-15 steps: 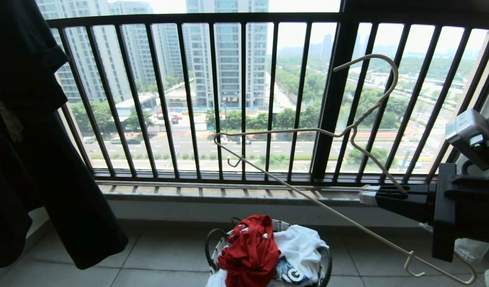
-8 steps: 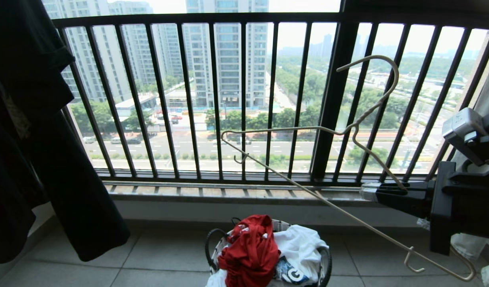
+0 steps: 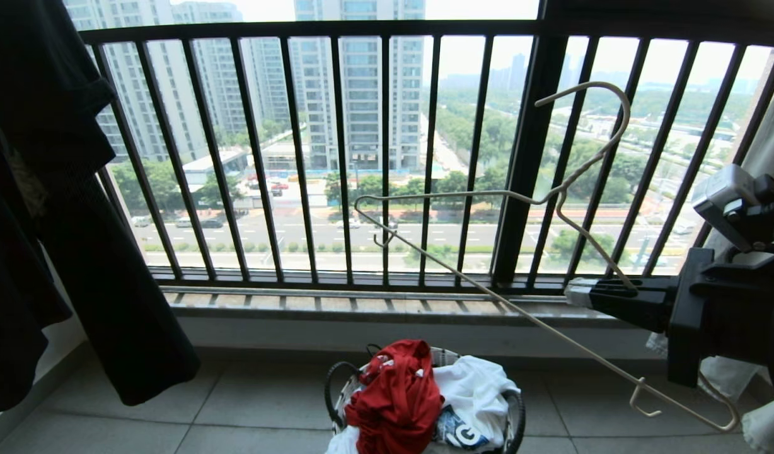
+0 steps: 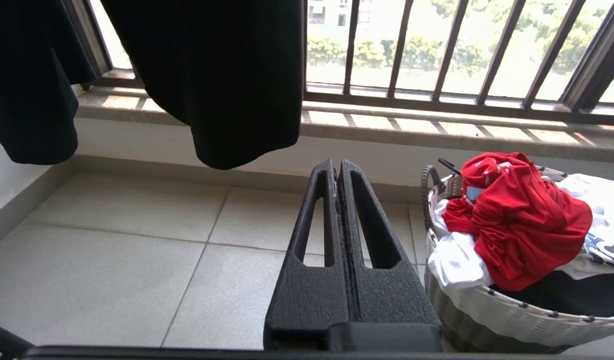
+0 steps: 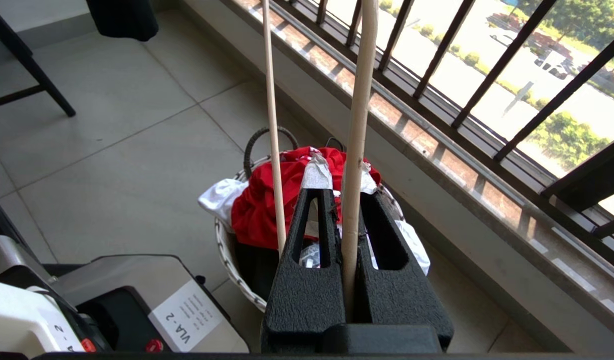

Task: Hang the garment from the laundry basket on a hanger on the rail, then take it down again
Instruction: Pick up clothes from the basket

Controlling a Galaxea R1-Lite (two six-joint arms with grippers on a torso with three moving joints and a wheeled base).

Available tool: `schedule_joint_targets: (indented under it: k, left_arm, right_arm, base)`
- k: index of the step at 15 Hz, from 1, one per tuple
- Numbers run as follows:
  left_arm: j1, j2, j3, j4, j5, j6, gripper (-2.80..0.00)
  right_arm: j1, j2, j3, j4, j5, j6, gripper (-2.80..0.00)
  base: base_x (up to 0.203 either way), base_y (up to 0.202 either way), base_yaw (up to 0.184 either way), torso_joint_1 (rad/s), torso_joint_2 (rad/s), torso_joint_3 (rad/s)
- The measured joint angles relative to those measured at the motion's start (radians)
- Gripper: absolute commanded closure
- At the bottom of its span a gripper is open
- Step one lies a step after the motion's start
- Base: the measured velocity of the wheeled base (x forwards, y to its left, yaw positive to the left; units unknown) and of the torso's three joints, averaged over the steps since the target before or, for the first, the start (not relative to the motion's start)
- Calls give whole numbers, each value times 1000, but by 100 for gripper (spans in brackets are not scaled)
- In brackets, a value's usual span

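Observation:
The red garment (image 3: 396, 397) lies crumpled on top of the laundry basket (image 3: 332, 386) on the tiled floor below the window. My right gripper (image 3: 579, 293) reaches in from the right, well above the basket, and is shut on the hanger (image 3: 576, 345). The hanger tilts, hook up against the window bars. In the right wrist view one hanger arm (image 5: 359, 100) runs between the jaws of that gripper (image 5: 339, 182), over the garment (image 5: 259, 205). My left gripper (image 4: 337, 167) hangs low beside the basket (image 4: 487, 310), shut and empty. The rail is out of view.
A black shirt (image 3: 59, 221) hangs at the left, well above the floor. The dark barred window railing (image 3: 387, 157) and a stone sill (image 3: 362, 306) close off the far side. A white T-shirt (image 3: 475, 384) shares the basket. My base (image 5: 137, 300) stands close behind.
My right gripper has moved sideways a little with the hanger, whose far end has shifted right and up. The black shirt has swayed slightly. The basket and the clothes in it have not moved.

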Motion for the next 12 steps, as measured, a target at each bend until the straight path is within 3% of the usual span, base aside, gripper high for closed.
schedule_joint_targets:
  k: [3, 8, 12]
  left_arm:
    - [4, 0, -14, 7, -1, 6, 0]
    - [4, 82, -220, 111, 4, 2, 0]
    - [4, 225, -338, 115, 20, 5, 0]
  right_arm:
    - [-1, -11, 0, -1, 0, 0, 0]
    - [0, -40, -5, -2, 1, 0, 0]
    - [0, -57, -5, -2, -1, -1, 0]
  base:
    - [0, 0, 0, 0, 0, 0]
    - [0, 0, 0, 0, 0, 0]
    - [0, 0, 0, 0, 0, 0]
